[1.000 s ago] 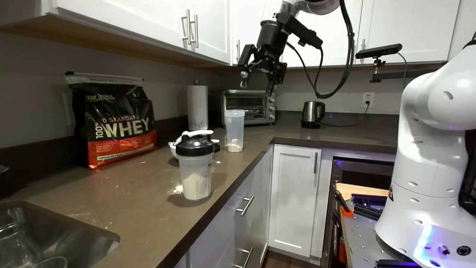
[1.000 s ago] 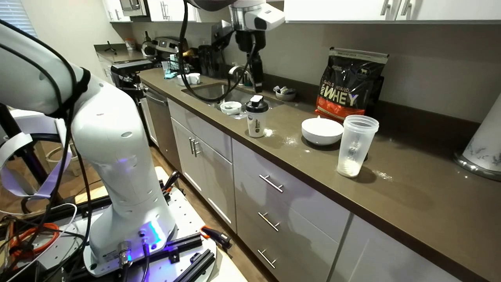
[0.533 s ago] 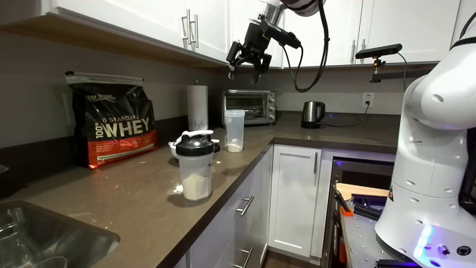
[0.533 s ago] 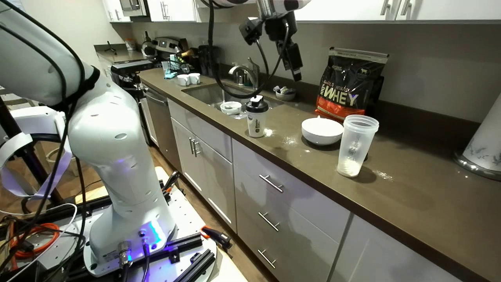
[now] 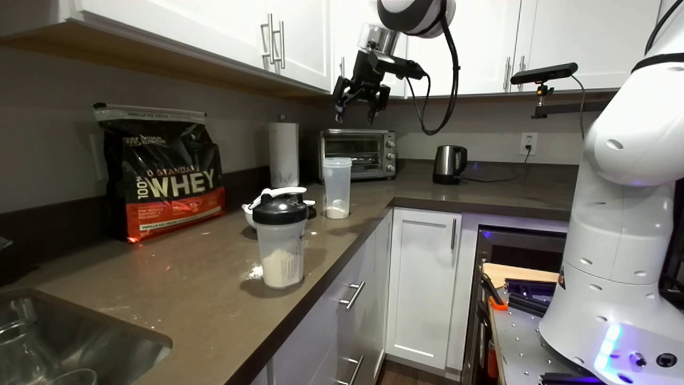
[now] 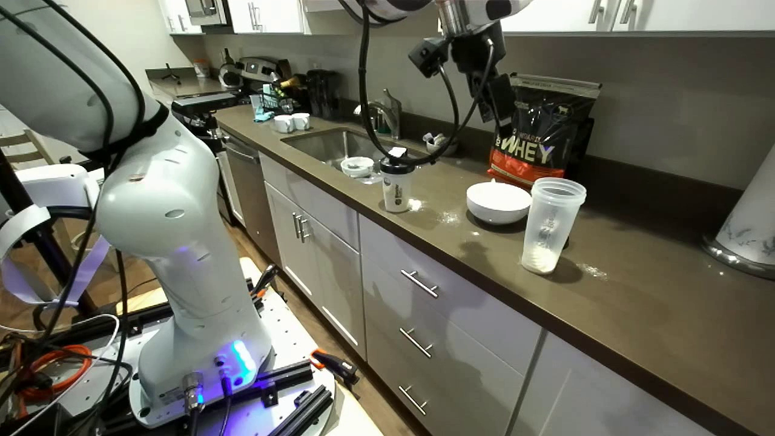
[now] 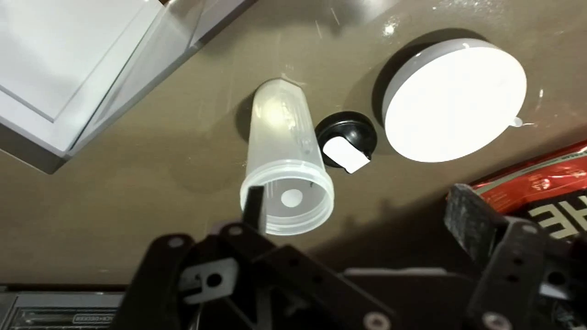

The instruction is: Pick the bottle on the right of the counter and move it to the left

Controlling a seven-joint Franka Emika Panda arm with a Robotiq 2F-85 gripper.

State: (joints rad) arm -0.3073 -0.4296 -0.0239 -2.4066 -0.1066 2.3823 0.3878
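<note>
Bottle (image 6: 552,225): transl. plastic, open top, pale pwdr (image 6: 539,259) at btm; stands upright nr front edge of counter (image 6: 654,315), approx. 3 o'clock in an exterior view; counter smooth, grey-brn, white-dusted in spots, spans 10 to 4 o'clock.

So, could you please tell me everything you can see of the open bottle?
The open bottle is tall, translucent, seemingly plastic, with a ringed rim and pale powder at its bottom. It stands uncapped and upright on the counter, near the front edge. The gripper hangs higher, apart from it; whether the black lid beside it touches it, I can't tell.
</note>
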